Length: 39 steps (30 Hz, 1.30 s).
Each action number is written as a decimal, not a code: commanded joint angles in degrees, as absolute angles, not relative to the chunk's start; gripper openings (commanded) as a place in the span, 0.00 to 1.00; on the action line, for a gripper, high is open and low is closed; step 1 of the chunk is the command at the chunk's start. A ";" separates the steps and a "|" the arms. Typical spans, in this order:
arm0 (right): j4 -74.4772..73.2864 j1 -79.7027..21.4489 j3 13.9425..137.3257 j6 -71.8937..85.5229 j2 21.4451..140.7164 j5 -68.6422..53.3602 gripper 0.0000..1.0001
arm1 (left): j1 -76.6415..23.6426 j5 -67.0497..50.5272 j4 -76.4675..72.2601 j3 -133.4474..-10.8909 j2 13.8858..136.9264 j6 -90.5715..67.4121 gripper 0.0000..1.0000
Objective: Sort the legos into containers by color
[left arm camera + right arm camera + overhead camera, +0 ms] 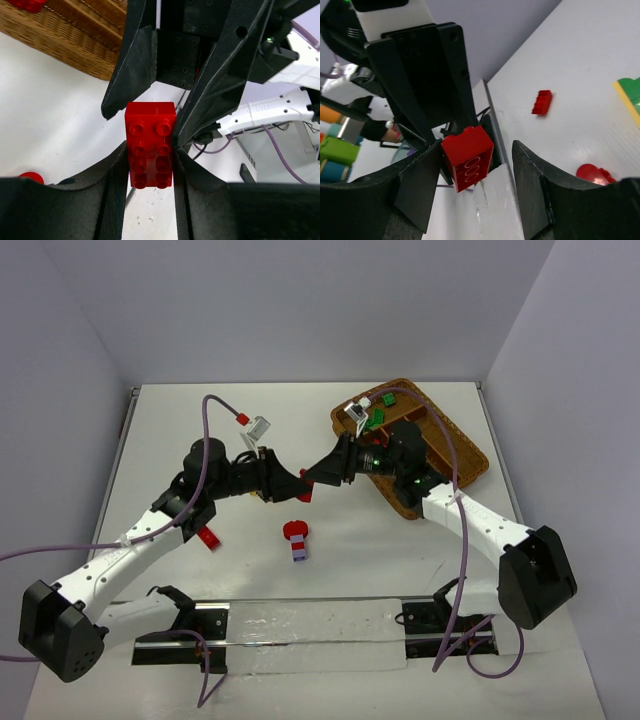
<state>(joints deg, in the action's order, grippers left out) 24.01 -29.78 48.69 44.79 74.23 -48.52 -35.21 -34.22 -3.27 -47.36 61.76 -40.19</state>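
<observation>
My left gripper (pixel 290 487) (pixel 150 150) is shut on a red two-by-four lego brick (pixel 305 491) (pixel 150 145), held above the table's middle. My right gripper (pixel 318 472) (pixel 477 147) is open and faces it, its jaws either side of the brick's free end (pixel 467 157), with a gap to the right finger. The brown wicker tray (pixel 455 455) (pixel 75 40) lies at the back right, behind the right arm, with green legos (pixel 378 420) in its far end. Red pieces (pixel 25 4) show in a tray section.
A red brick (pixel 208 536) (pixel 542 102) lies on the table by the left arm. A round red piece on a lilac brick (pixel 297 540) (pixel 592 173) stands front of middle. A green and yellow piece (pixel 630 95) shows at the right wrist view's edge.
</observation>
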 commanded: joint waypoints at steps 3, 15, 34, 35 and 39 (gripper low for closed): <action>39.67 -29.36 47.83 52.69 75.61 -54.34 0.57 | -33.91 -43.64 -11.81 -47.37 62.59 -42.20 0.00; 33.01 -28.92 47.95 48.74 74.29 -51.39 0.00 | -32.10 -44.48 -10.95 -48.93 63.19 -40.90 0.21; -9.86 -27.00 58.54 21.04 74.67 4.62 0.00 | -26.28 -19.72 18.24 -47.65 55.85 -33.28 0.99; -10.39 -26.78 58.97 19.98 75.41 7.18 0.00 | -25.75 -13.49 20.02 -47.13 54.42 -33.93 0.97; -10.46 -24.55 61.29 17.17 79.78 12.15 0.00 | -24.96 6.44 32.37 -46.77 52.25 -40.16 0.95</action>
<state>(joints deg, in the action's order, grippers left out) -7.17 -26.47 57.48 23.70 75.97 -1.10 -25.84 -16.83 18.16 -47.30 54.66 -36.04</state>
